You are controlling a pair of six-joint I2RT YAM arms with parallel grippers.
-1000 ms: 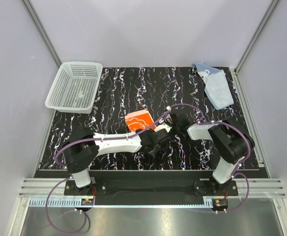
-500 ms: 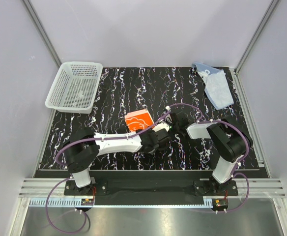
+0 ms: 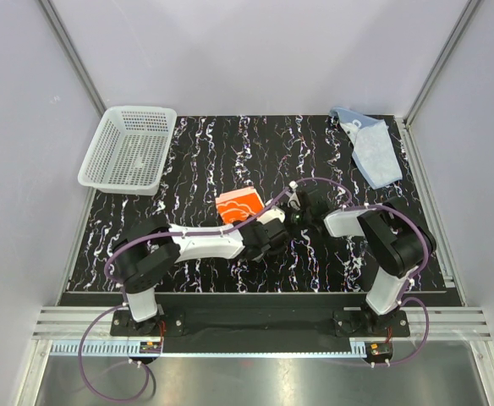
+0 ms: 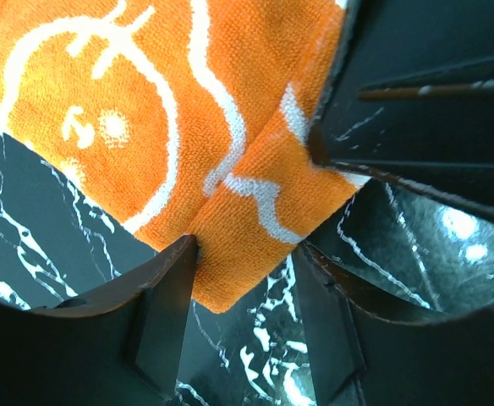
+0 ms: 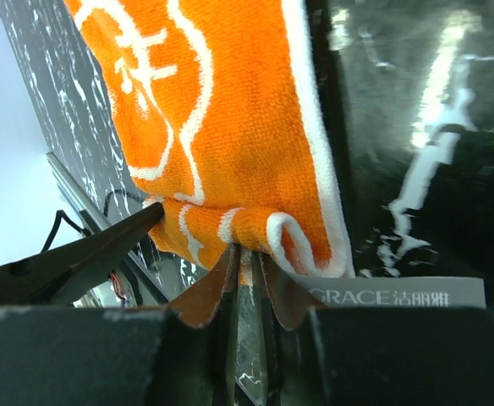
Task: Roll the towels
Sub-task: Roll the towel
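Observation:
The orange towel (image 3: 237, 205) with white cartoon prints lies partly folded at the mat's middle. In the right wrist view my right gripper (image 5: 249, 255) is shut on a rolled fold of its near edge (image 5: 230, 127), beside the white label (image 5: 391, 293). My left gripper (image 4: 247, 288) is open. The towel's corner (image 4: 238, 254) lies between its fingers and touches the left one (image 4: 158, 313). In the top view the two grippers meet at the towel's right corner (image 3: 281, 216). The light blue towel (image 3: 374, 148) lies crumpled at the far right.
A white mesh basket (image 3: 128, 148) stands at the mat's far left corner. The black marbled mat (image 3: 196, 161) ends at metal rails left and right, with grey walls behind. The right gripper's black body (image 4: 433, 101) crowds the left wrist view.
My left jaws have widened a little around the towel's corner. My left gripper and the towel's near corner have edged slightly toward the far side. The blue towel has not moved.

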